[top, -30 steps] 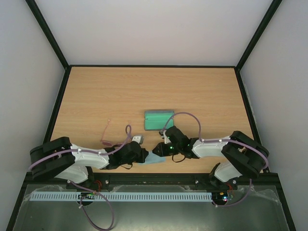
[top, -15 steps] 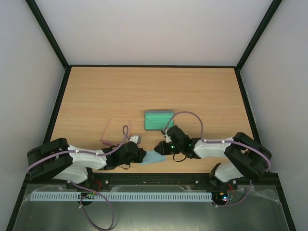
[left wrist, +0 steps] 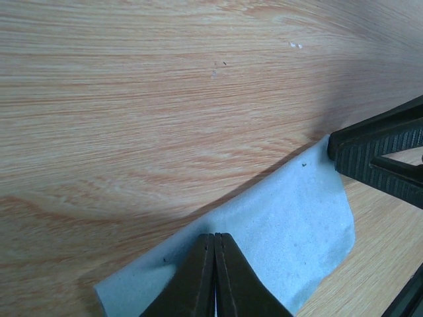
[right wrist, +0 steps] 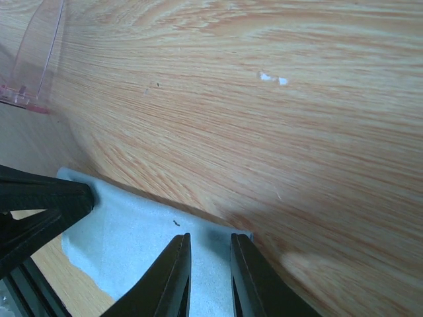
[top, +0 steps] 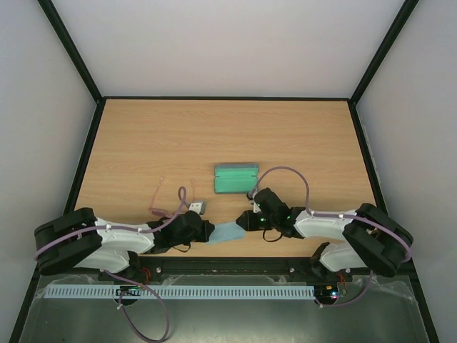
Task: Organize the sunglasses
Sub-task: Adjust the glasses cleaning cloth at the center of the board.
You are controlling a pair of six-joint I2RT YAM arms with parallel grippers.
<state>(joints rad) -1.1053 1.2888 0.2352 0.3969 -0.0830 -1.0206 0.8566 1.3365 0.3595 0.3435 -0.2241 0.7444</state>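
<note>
Nearest the arm bases, the cloth (left wrist: 284,231) lies flat on the table (top: 285,136), close to its near edge, with an arm reaching in low from each side. The left gripper (left wrist: 215,239) has its jaws pressed tight together on the cloth's left edge, with no fabric between them. The right gripper (right wrist: 208,239) sits at the opposite corner with its jaws a narrow gap apart, both fingertips over the cloth.

The step in hand looks like spreading the cloth flat on the table, the grippers moving outward. To do it well, the right jaws should close only once the corner sits properly between them. Thin fabric slips out of a shallow bite. Both arms should then move together at the same height, because a pull from one side alone would drag the cloth askew or bunch it up. The two grippers are close to each other here, so any move needs care to keep them from knocking together.

A little farther back and to the left, the sunglasses (right wrist: 36,66) rest on the bare wood, apart from the cloth and untouched by either arm. Beyond the right gripper, towards the middle of the table, the case (top: 235,179) lies open with its green lining showing and nothing in it.
</note>
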